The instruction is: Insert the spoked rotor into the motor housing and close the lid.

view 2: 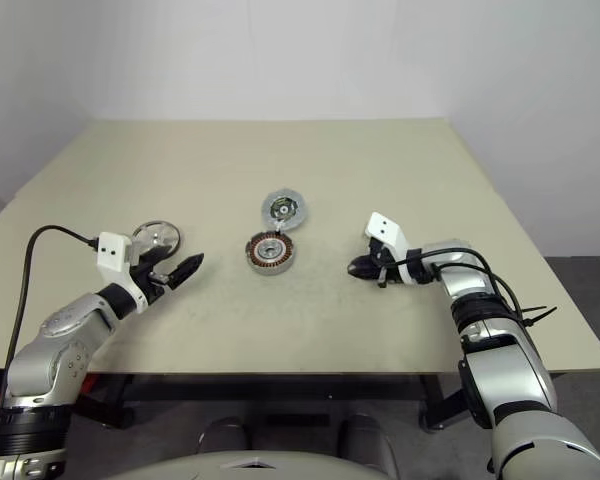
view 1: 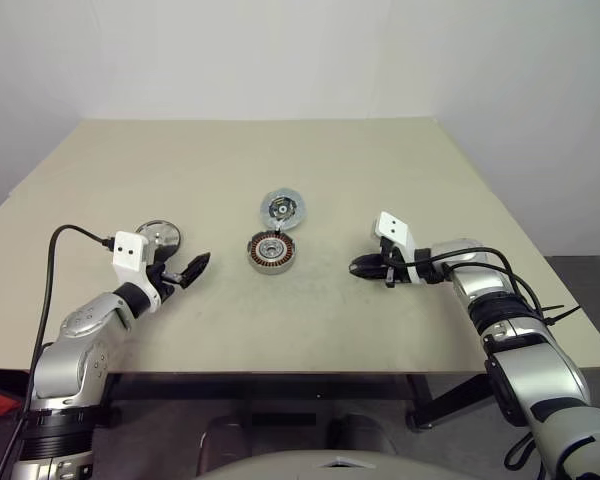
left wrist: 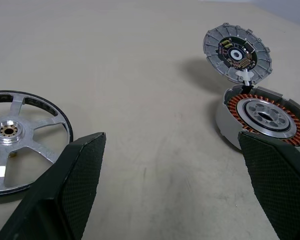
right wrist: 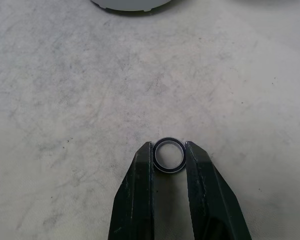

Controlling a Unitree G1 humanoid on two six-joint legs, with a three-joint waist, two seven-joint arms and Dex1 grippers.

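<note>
1. The motor housing (view 1: pixel 272 252) sits at the centre of the frame on the beige table (view 1: pixel 310 160), copper windings facing up, nothing in its bore.
2. The lid (view 1: pixel 283 208) stands tilted just above it in the picture, touching the housing's far rim, dark inner face showing, so the housing is open.
3. The spoked rotor (view 1: pixel 159 236) lies flat at left of centre, just above the left gripper (view 1: pixel 187 271), apart from it.
4. The left gripper's fingers (left wrist: pixel 80 175) are spread wide and hold nothing; they point toward the housing.
5. At right of centre the right gripper (right wrist: pixel 169 162) has its tips down at the table, pinched on a small thin ring (right wrist: pixel 169 155) that sits between the two fingers and touches both.
6. My reading: the insertion itself has not begun; the right arm is busy with the loose ring while the rotor waits.
7. Next, I judge, the ring must be lifted without slipping from that narrow pinch, and the rotor needs a grasp by its rim to go level over the housing hub.
</note>
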